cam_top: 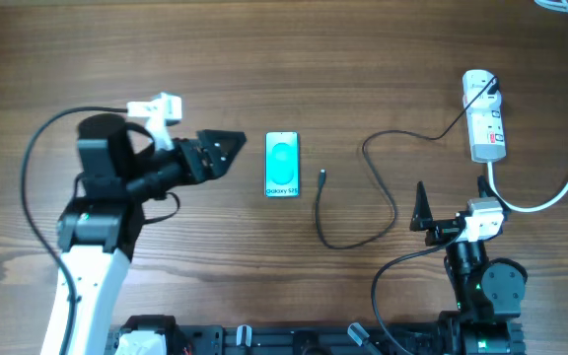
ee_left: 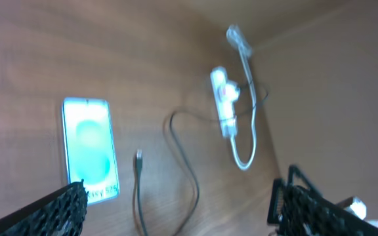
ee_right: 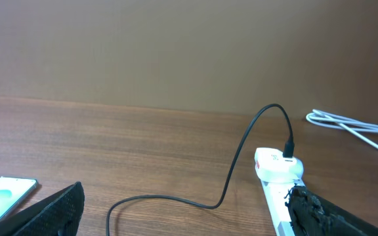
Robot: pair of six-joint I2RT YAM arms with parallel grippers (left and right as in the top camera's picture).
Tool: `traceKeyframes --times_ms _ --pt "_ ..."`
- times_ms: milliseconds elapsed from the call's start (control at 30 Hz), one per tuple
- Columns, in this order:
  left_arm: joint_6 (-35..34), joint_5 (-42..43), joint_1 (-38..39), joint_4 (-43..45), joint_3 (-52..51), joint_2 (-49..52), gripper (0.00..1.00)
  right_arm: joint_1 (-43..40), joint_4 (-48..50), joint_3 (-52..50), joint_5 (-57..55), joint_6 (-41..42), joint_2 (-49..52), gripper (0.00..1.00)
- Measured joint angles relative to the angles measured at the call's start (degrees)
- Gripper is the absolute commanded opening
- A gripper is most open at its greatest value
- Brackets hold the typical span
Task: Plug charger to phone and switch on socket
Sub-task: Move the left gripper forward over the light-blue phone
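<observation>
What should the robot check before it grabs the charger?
1. Phone lies flat, screen up: ok.
2. Charger tip lies free beside the phone, not plugged in: ok.
3. Charger's far end sits in the socket: ok.
4. Left gripper open and empty: ok.
5. Right gripper open and empty: ok.
6. Socket switch position: cannot tell.

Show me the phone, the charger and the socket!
phone point(cam_top: 282, 163): overhead view, middle of its bright screen.
charger point(cam_top: 321, 178): overhead view, its small connector tip.
socket point(cam_top: 488, 141): overhead view, its white body.
</observation>
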State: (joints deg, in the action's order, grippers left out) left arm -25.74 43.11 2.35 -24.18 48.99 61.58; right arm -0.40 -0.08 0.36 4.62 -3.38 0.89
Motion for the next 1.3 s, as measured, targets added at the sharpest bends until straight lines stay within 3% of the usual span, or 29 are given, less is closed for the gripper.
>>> traceKeyframes --times_ms 233,433,533,867,1100,1300 --pt "-0.63 -13.03 10.93 -17.70 10.47 8.33 1.00 0.00 0.00 0.00 0.00 -0.02 0.02 1.00" --pt "-1.86 -28.00 19.50 -40.09 32.02 22.36 1.00 0.00 0.00 0.00 0.00 0.00 0.02 1.00" --pt "-2.27 -34.07 22.56 -46.25 40.04 29.49 1.00 0.00 0.00 0.00 0.02 -0.02 0.00 1.00" --pt "-3.80 -39.67 28.48 -40.92 42.91 38.69 1.00 0.00 0.00 0.00 0.00 -0.02 0.00 1.00" --pt "-6.62 -40.11 28.68 -42.71 43.08 40.04 1.00 0.00 0.00 0.00 0.00 0.00 0.00 1.00" --pt "-7.34 -40.26 28.83 -44.11 43.23 46.86 1.00 0.00 0.00 0.00 0.00 0.00 0.00 1.00"
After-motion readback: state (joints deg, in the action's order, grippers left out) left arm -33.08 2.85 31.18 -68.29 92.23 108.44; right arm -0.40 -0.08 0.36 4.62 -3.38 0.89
